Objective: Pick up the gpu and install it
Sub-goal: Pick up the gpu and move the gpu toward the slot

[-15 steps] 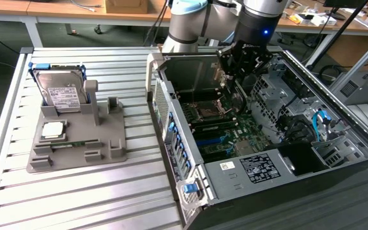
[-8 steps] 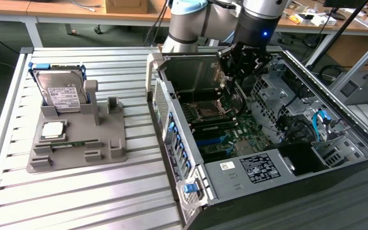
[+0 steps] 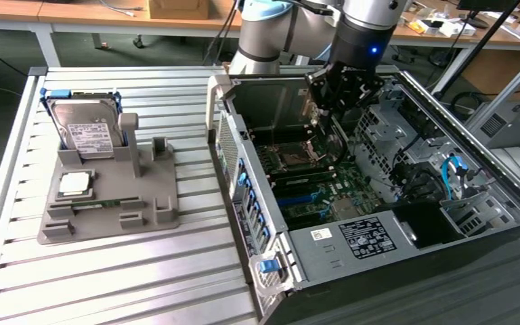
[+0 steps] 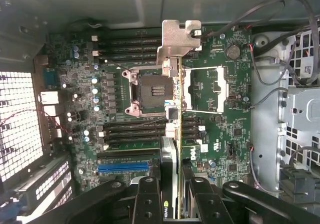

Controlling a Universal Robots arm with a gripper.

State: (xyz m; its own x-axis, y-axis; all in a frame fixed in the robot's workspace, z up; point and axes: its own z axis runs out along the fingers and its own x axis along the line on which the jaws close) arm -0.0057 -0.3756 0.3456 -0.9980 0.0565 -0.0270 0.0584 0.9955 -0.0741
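The hand (image 3: 346,95) hangs over the open computer case (image 3: 242,156), which lies on its side on the bench (image 3: 106,284). In the exterior view the hand sits toward 12 o'clock of the case opening, above the motherboard (image 3: 332,189).

In the wrist view the two black fingers (image 4: 149,199) are pressed against either face of the gpu (image 4: 171,159), so the hand is pinching the card. The gpu is seen edge-on, a thin line running away from the hand. Its silver-grey bracket (image 4: 177,38) is at the far end, close to the case's wall. The card hangs above the board, just beside the bare processor socket (image 4: 152,91). Whether its lower edge touches the board cannot be told. A blue slot (image 4: 122,167) lies on the board off to one side of the card, near the hand.

In the exterior view, a grey holder (image 3: 106,196) stands on the bench toward 9 o'clock from the case. A silver hard drive (image 3: 84,125) with a white label stands at its 12 o'clock end. A square processor chip (image 3: 75,183) and a narrow green memory stick (image 3: 97,203) lie nearer its middle.
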